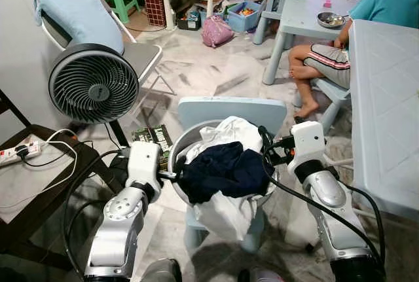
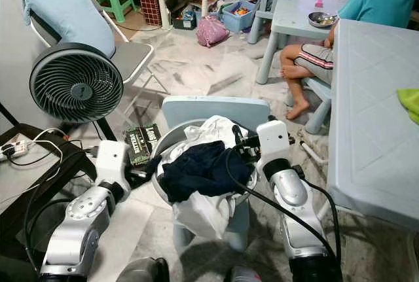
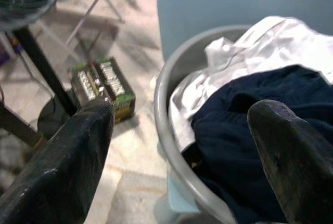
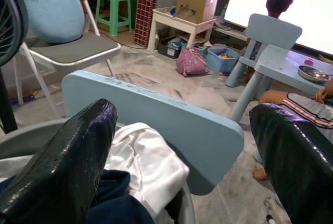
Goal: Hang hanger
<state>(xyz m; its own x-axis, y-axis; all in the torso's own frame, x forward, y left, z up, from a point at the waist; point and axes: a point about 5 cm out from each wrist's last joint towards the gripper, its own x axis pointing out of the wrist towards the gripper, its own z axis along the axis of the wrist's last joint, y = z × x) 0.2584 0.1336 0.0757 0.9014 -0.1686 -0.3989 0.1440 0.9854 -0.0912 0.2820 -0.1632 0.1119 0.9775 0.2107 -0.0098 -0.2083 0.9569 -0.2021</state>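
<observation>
You are at the very start: both arms flank a grey basin [image 1: 180, 139] of laundry that sits on a small pale-blue chair [image 1: 230, 108], and no hanger can be made out anywhere, so you cannot yet say where it lies. It may be buried under the dark navy garment [image 1: 226, 167] or the white cloth [image 1: 226, 131] heaped in the basin. Your left end effector [image 3: 179, 146] is spread wide, its fingers straddling the basin's left rim, one outside, one over the navy cloth. Your right end effector [image 4: 182, 151] is also spread, hovering at the basin's right side and facing the chair back, holding nothing.

The next move likely calls for finding the hanger first: lift or shift the clothing, or look around. No rail or hook to hang it on is in view either. A standing fan [image 1: 93, 83] is close on the left, a white table [image 1: 386, 105] on the right, and a person [image 1: 353, 30] sits beyond, partly cut off by the frame
</observation>
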